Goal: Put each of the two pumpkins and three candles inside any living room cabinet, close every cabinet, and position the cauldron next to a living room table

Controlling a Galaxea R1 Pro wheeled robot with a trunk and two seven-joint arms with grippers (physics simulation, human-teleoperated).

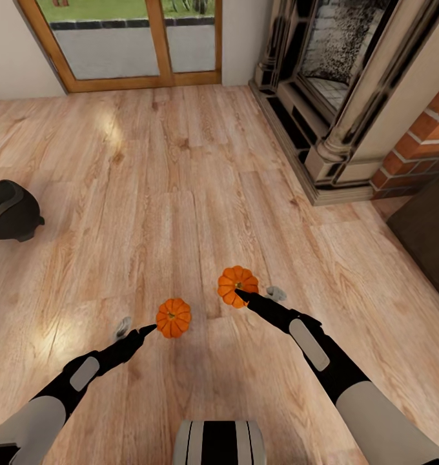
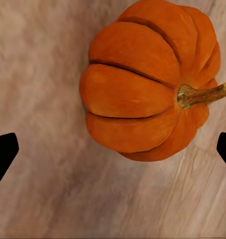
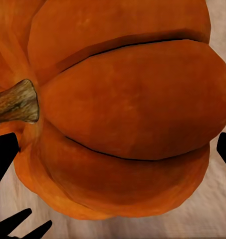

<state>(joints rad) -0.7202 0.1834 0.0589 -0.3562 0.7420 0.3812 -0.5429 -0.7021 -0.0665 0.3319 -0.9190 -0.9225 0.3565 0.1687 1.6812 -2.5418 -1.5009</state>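
pumpkins come first here: both are on the plank floor (image 1: 181, 161), the left pumpkin (image 1: 173, 317) just ahead of your left tool (image 1: 142, 331) and the right pumpkin (image 1: 237, 285) right at the tip of your right tool (image 1: 245, 297). your left tool is spread wide, its fingertips (image 2: 4, 157) at the far sides of the wrist view with the pumpkin (image 2: 147, 82) ahead of them, not yet between them. your right tool (image 3: 113, 149) is also spread wide and much closer in; the pumpkin (image 3: 127, 109) fills the space between its tips, though neither seems to press on it. the cauldron (image 1: 10, 210) sits on the floor well off to your left, with no table beside it. the fireplace (image 1: 329, 84) stands ahead to the right. by my reading nothing is stowed yet: both pumpkins remain to be gripped and carried to a cabinet, then candles, drawers and cauldron.
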